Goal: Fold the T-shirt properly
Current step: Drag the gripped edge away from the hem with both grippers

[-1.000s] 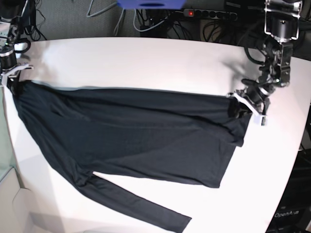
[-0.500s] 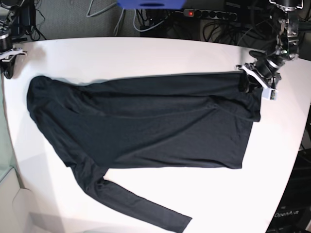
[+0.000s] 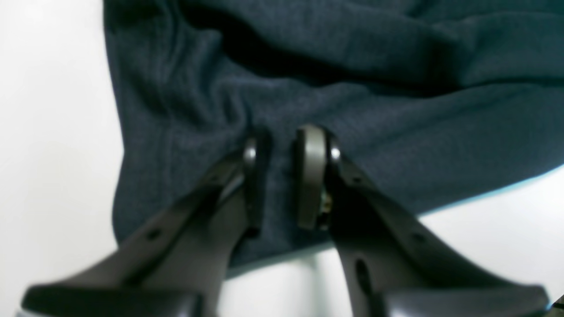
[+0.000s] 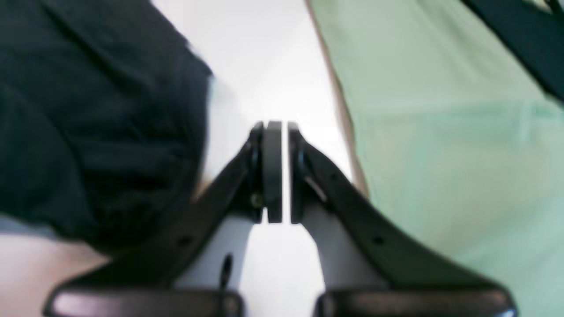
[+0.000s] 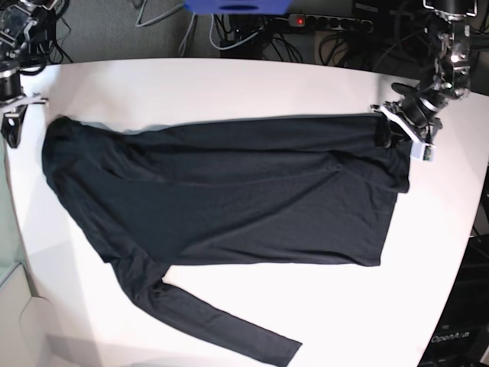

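The black T-shirt (image 5: 229, 199) lies spread across the white table (image 5: 229, 84), with one long sleeve (image 5: 229, 330) trailing toward the front edge. My left gripper (image 5: 391, 131) is shut on the shirt's far right corner. In the left wrist view its fingers (image 3: 308, 176) pinch the dark fabric (image 3: 352, 88) between them. My right gripper (image 5: 11, 126) hangs at the table's left edge, just left of the shirt's rounded left end, apart from it. In the right wrist view it (image 4: 276, 132) is shut on nothing, with the T-shirt (image 4: 88, 110) to its left.
Cables and a power strip (image 5: 328, 21) run behind the table. A pale green surface (image 4: 440, 132) lies beyond the table's left edge. A blue object (image 5: 237, 6) sits at the top middle. The table's right edge curves away near the left arm.
A second ago the shirt hung stretched between both grippers. The right gripper no longer holds the shirt and the left end has dropped flat. The left gripper carried its corner toward the back.
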